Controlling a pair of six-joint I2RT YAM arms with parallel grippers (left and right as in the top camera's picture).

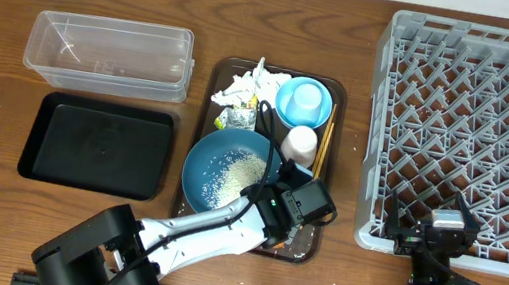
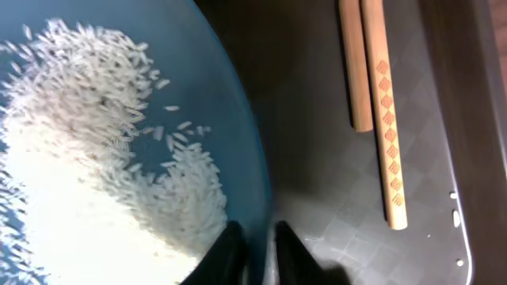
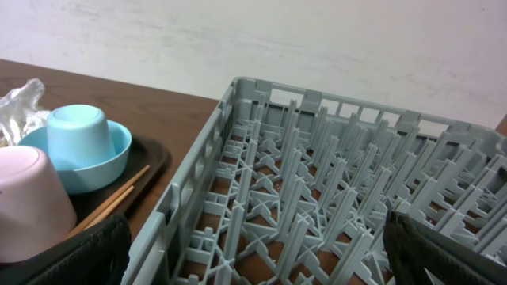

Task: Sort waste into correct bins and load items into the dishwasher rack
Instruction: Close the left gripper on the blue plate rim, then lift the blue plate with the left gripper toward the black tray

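Note:
The blue dish (image 1: pixel 221 163) holds a heap of rice (image 1: pixel 240 173) on the brown serving tray (image 1: pixel 305 246). My left gripper (image 1: pixel 279 195) is shut on the dish's right rim (image 2: pixel 245 158), one finger inside by the rice (image 2: pixel 87 158) and one outside (image 2: pixel 258 247). The chopsticks (image 1: pixel 327 128) (image 2: pixel 380 111) lie at the tray's right. The tissue (image 1: pixel 243 85), the wrapper (image 1: pixel 238 117), the light-blue bowl (image 1: pixel 285 107) and the white cup (image 1: pixel 301 146) are on the tray. A bit of carrot shows by my left gripper. My right gripper (image 1: pixel 430 230) (image 3: pixel 257 257) is open and empty over the grey rack's (image 1: pixel 479 126) front edge.
The clear tub (image 1: pixel 106 52) and the black tray (image 1: pixel 97 144) stand left of the serving tray. An upside-down light-blue cup (image 3: pixel 75 134) sits in the bowl (image 3: pixel 111 154). The rack (image 3: pixel 333 190) fills the table's right side.

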